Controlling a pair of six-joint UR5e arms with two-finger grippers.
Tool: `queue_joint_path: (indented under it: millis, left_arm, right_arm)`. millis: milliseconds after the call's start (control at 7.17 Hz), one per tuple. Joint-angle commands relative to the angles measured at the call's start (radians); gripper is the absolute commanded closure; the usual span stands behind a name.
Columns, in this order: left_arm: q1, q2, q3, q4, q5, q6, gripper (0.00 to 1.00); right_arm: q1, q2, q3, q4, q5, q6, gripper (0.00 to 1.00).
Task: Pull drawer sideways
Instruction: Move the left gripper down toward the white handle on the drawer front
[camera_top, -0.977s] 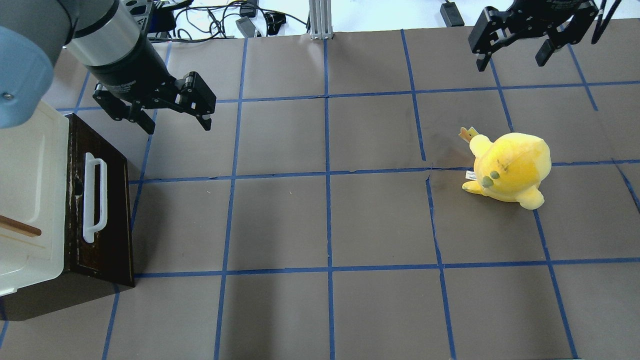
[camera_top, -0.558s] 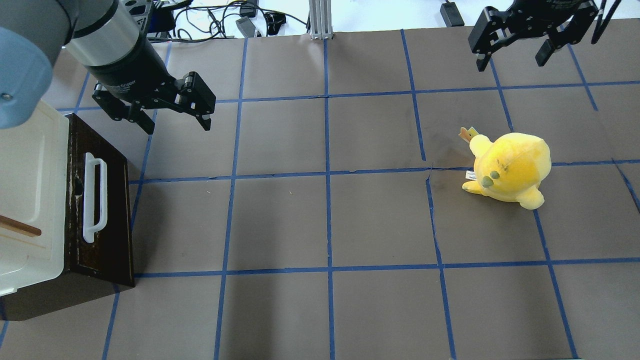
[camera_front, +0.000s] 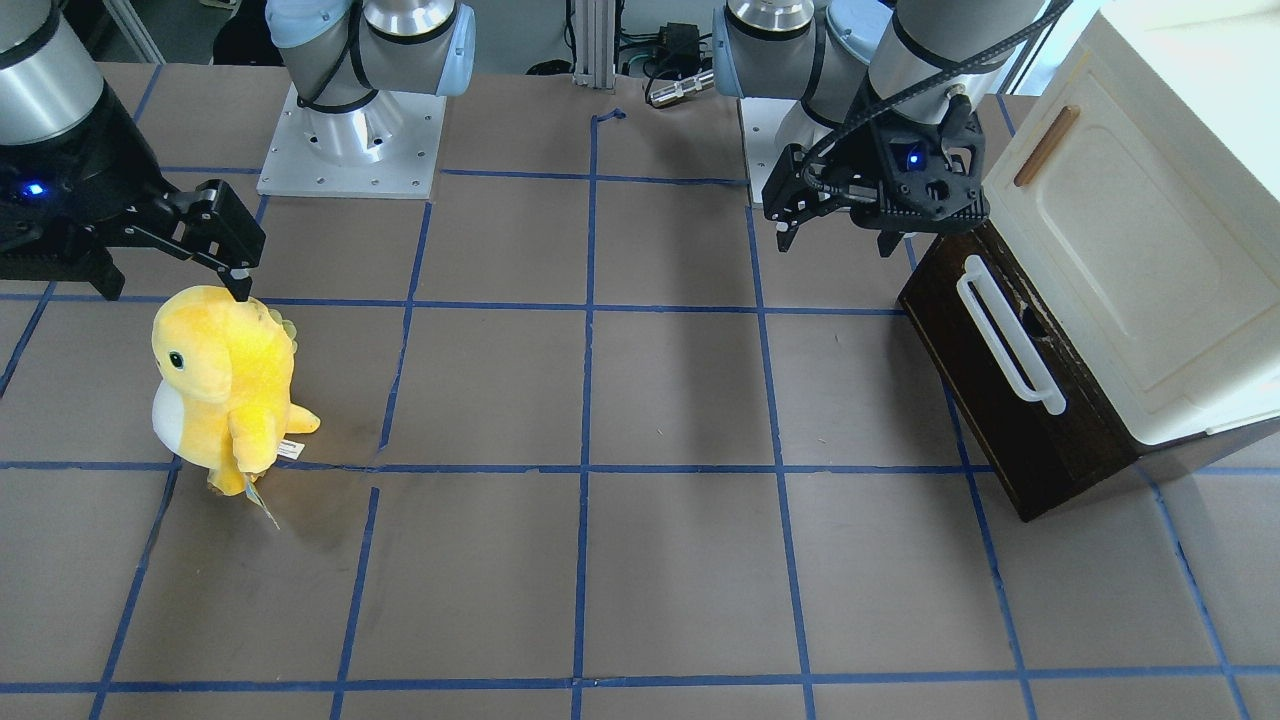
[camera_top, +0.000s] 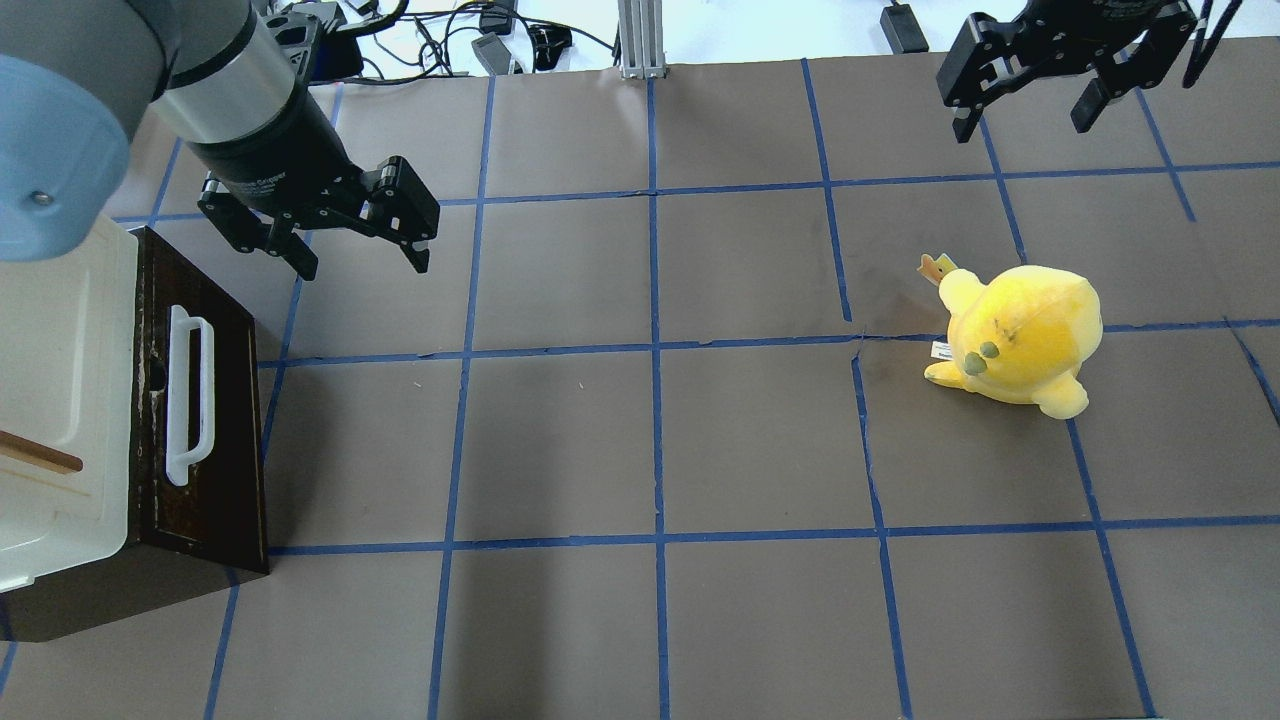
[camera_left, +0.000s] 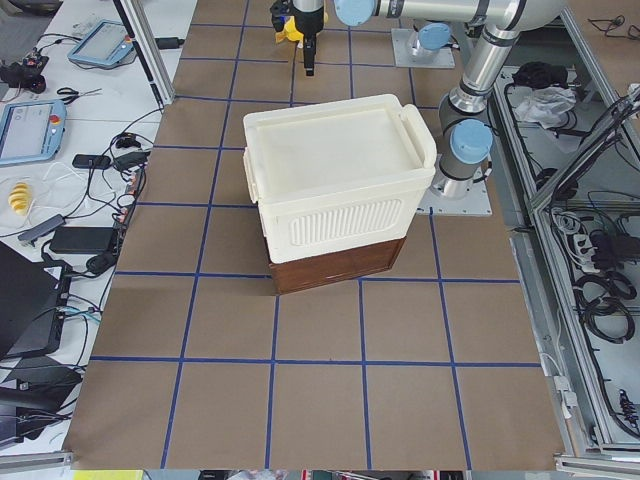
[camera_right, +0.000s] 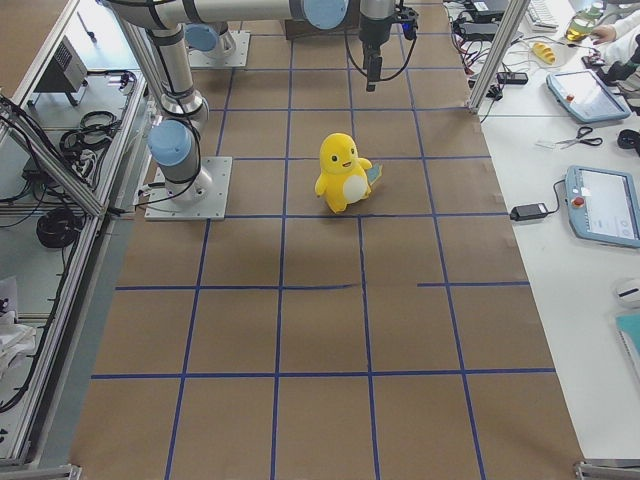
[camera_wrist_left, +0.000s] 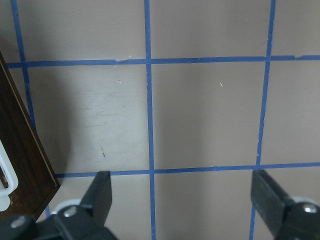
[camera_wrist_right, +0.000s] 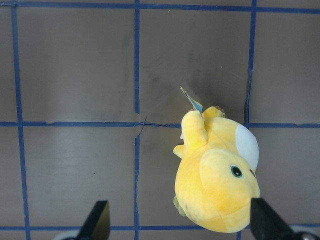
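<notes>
Drawer: the dark-brown wooden drawer (camera_top: 232, 400) is being shown at the table's left end, beneath the cream-white cabinet (camera_top: 60, 340), with its front being turned towards the table's middle. How far it is standing out from the body cannot be told.

Bar handle: the long white bar handle (camera_top: 190, 395) is being carried along the drawer's front and is being touched by nothing.

Left gripper: the left gripper (camera_top: 362, 264) is being held above the table, near the drawer's corner on the side nearer the robot's base and apart from the handle. Its jaws are being kept wide apart and nothing is being gripped. In the left wrist view only the drawer's corner and one end of the handle are being caught, at the lower left edge.

Right gripper: the right gripper (camera_top: 1022, 124) is being held high over the table's right side, its fingers spread wide with nothing between them.

Plush toy: a yellow plush toy (camera_top: 1020, 340) is being left standing upright on the right half, well apart from the drawer, and is being seen from above in the right wrist view.

Table: the table (camera_top: 650, 450) is being covered by brown sheets and divided into squares by blue tape lines.

Cabinet door: a small brown wooden handle (camera_top: 40, 453) is being shown on the cream-white front.
</notes>
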Motion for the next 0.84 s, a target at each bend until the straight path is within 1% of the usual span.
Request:
queue_joint_path:
  millis: [0, 279, 558, 698]
  left_arm:
    - [-0.019, -0.014, -0.050, 0.012, 0.027, -0.105, 0.00]
    - [-0.089, -0.075, -0.081, 0.021, 0.266, -0.161, 0.00]
    - [-0.145, -0.163, -0.157, 0.059, 0.496, -0.248, 0.00]
    - [-0.166, -0.198, -0.179, 0.059, 0.590, -0.289, 0.00]
  right_arm:
    - [0.000, 0.000, 0.000, 0.002, 0.000, 0.000, 0.00]
    - [0.000, 0.000, 0.000, 0.000, 0.000, 0.000, 0.00]
    - [0.000, 0.000, 0.000, 0.000, 0.000, 0.000, 0.00]
    - [0.000, 0.000, 0.000, 0.000, 0.000, 0.000, 0.00]
